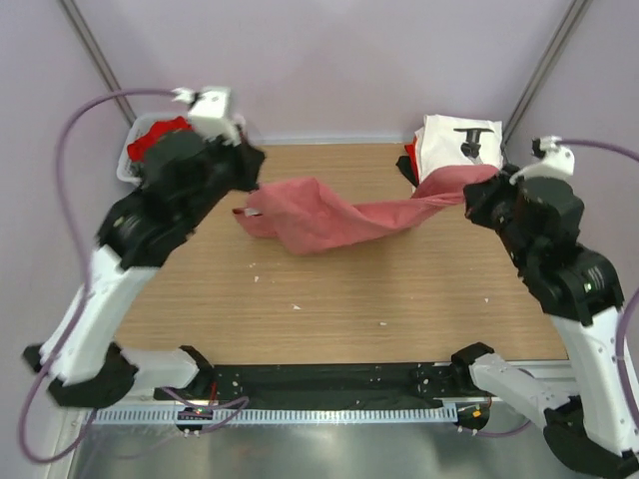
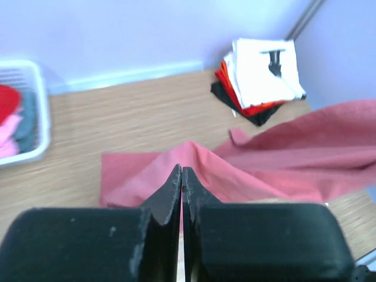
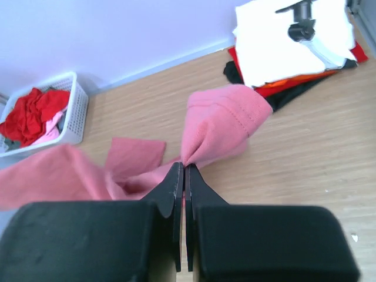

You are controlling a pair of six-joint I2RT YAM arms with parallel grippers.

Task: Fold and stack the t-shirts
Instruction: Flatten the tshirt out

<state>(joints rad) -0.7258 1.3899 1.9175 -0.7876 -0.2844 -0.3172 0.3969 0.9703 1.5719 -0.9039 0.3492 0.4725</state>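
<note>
We have the large salmon-pink cloth t-shirt [image 1: 329, 220] pinched at both ends. The left gripper [image 2: 182, 173] is clenched on a fold of it at about 10 o'clock on the pale wood-grain table [image 1: 349, 319]. The right gripper [image 3: 184, 170] is clenched on a bunched, stitched hem at about 2 o'clock. Between them the shirt hangs as a twisted band, and its middle sags onto the wood.

We judge this to be the spreading step before the fold. To do it well, we should raise both ends to the same height and draw them apart until the twist drops out. Then we should lay the cloth flat toward 6 o'clock, where there is bare wood. The right end hangs just beside the stack of folded tees [image 1: 459, 140] at 1 o'clock, so any swing that way could drag its top layer.

The pink fabric is matte, soft and limp, creasing into rounded folds. The stack is squared, with a white tee bearing a black print on top and red and black edges below. The white plastic lattice basket [image 3: 79, 114] at 11 o'clock is rigid and holds crumpled red and pink cloth.
</note>
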